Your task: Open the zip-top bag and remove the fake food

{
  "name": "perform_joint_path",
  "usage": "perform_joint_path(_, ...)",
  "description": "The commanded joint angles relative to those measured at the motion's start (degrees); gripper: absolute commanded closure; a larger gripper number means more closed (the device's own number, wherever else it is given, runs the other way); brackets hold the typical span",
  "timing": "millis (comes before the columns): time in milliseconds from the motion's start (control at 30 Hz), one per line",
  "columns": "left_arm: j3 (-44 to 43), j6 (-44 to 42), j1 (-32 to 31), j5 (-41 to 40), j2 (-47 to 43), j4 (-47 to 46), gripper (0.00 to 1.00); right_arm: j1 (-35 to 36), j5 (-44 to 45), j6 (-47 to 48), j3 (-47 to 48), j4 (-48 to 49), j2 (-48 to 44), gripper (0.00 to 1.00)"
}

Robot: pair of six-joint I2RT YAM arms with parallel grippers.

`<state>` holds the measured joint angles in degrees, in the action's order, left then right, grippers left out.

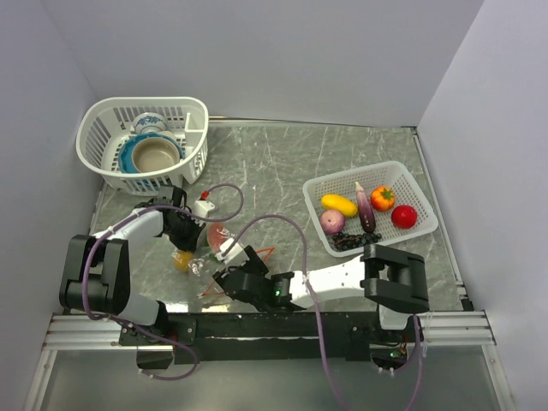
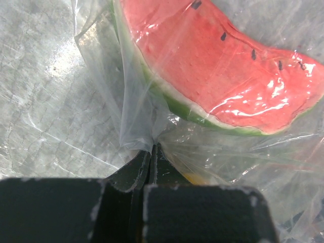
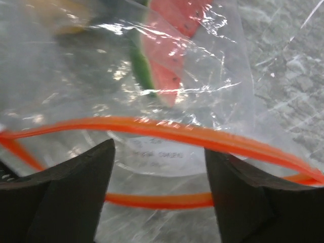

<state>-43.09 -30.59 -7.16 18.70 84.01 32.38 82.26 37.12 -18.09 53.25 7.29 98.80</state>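
the zip-top bag (image 1: 210,250) lies on the table (image 1: 342,154) just ahead of the 2 arm bases, left of centre, strung between both grippers. the left gripper (image 2: 152,150) is fully closed, pinching a fold of the bag's clear film beside the rind of a watermelon slice (image 2: 212,66). the right gripper (image 3: 159,152) stands wide at the mouth and grips nothing; the orange zip strip (image 3: 167,129) bows into an open loop between its fingers. the step in hand looks like reaching in for the fake food. to do it well, i'd hold the left pinch firm as an anchor, steer the right fingers through the loop without snagging either lip, and close on the slice itself, not on film. the bag's long axis seems to run diagonally, from the pinch at far left to the mouth at near right, the mouth facing the right gripper. the slice lies roughly along that line, rind toward the left gripper. other toy produce sits well apart in a white basket (image 1: 315,190).
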Motion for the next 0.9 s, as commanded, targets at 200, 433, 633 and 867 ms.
perform_joint_path(200,1.96,-1.14,0.04,-3.23,4.15,-1.53,0.99,-7.63,-5.47,4.02,5.8,8.17,7.09,0.0)
perform_joint_path(433,1.61,-0.97,-0.84,-1.74,4.5,-0.04,0.99,-9.57,-9.17,6.05,10.63,10.03,11.67,0.0)
perform_joint_path(633,1.78,-0.96,-2.16,-0.77,5.73,-0.21,0.99,-9.92,-10.32,5.61,15.21,9.06,16.06,0.0)
perform_joint_path(867,2.05,-1.32,-2.86,-0.5,5.73,-0.13,0.99,-11.77,-12.42,3.41,15.75,8.36,18.62,0.0)
